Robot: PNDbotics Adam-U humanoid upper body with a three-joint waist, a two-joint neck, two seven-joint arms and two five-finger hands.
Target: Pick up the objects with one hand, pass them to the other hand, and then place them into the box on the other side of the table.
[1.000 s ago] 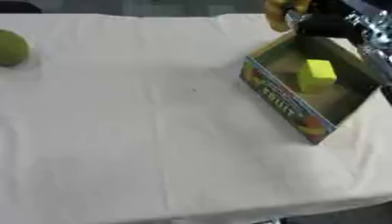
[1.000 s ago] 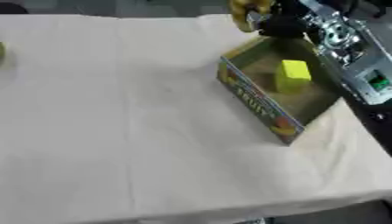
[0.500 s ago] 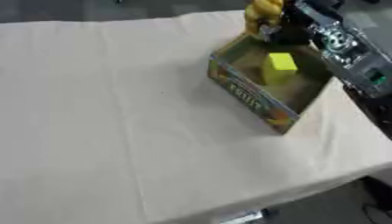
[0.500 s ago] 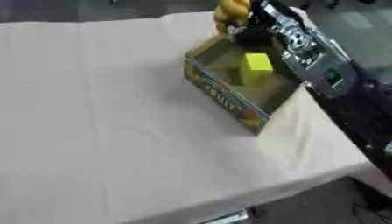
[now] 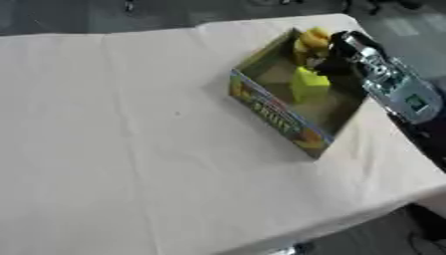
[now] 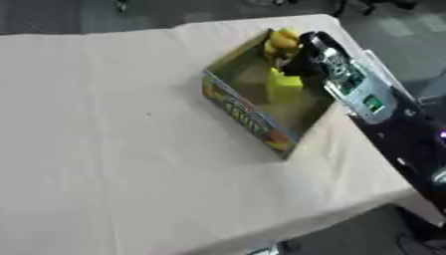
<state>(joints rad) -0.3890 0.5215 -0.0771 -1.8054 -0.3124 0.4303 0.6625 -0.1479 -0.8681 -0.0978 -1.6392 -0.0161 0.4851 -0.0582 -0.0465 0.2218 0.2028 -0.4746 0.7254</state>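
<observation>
Box (image 5: 283, 117) is what I see first coming up from the near edge: an open cardboard carton with a colourful printed front wall, sitting skewed on the cream tablecloth (image 5: 131, 164) toward my right side of the table. Nearer than that, I have only bare cloth, which hangs over the table's near corner at the lower right. Inside the carton a yellow-green block (image 5: 307, 84) stands on the floor, about mid-way back. Beyond it, at the far end of the carton, my right hand (image 5: 335, 59) comes in from the right, the silver and black forearm (image 6: 362, 94) slanting down over the carton's right wall. A yellow object (image 6: 282, 41) shows at the hand's far side, against the fingers, over the far inside corner; I can make out a lumpy yellow shape and no more. Whether the fingers are curled round it or slack I cannot tell. My left hand shows in neither eye
</observation>
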